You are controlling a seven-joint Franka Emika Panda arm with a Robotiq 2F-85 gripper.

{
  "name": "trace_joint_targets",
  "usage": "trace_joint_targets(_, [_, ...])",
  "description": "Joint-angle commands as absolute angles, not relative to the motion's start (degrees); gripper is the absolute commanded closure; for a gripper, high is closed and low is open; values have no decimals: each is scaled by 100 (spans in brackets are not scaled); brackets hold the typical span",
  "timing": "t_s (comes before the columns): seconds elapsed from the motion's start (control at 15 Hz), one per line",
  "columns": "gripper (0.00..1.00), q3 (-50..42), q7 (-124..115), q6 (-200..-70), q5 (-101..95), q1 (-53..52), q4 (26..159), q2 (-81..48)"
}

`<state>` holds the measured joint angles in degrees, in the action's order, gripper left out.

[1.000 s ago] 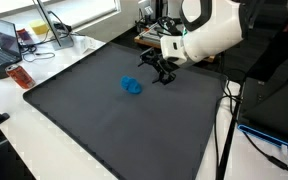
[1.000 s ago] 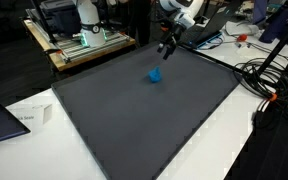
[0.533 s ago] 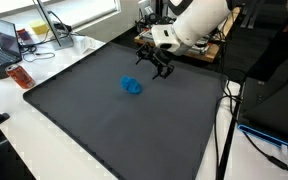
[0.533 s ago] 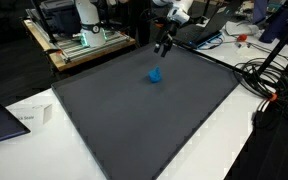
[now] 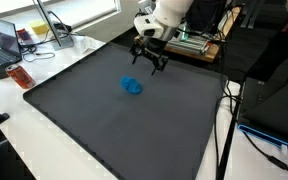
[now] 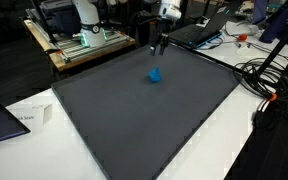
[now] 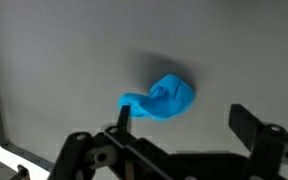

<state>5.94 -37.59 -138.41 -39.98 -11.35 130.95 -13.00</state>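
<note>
At the left edge of the worktop (image 5: 24,110) a reddish can (image 5: 21,76) is seen lying flat; its contents cannot be told. Further right, a crumpled blue cloth (image 5: 132,86) is laid on the dark mat (image 5: 104,130), apart from everything else. Just beyond and above it the pincer (image 5: 149,66) is poised with fingers apart, nothing being gripped.
</note>
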Motion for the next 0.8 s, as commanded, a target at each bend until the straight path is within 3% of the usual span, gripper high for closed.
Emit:
trace_joint_targets(0.0, [0, 550, -3000, -14509, -3373, -892, 13709, -791])
trace_joint_targets(0.73, [0, 466, -471, -16407, -1334, -417, 14895, -313])
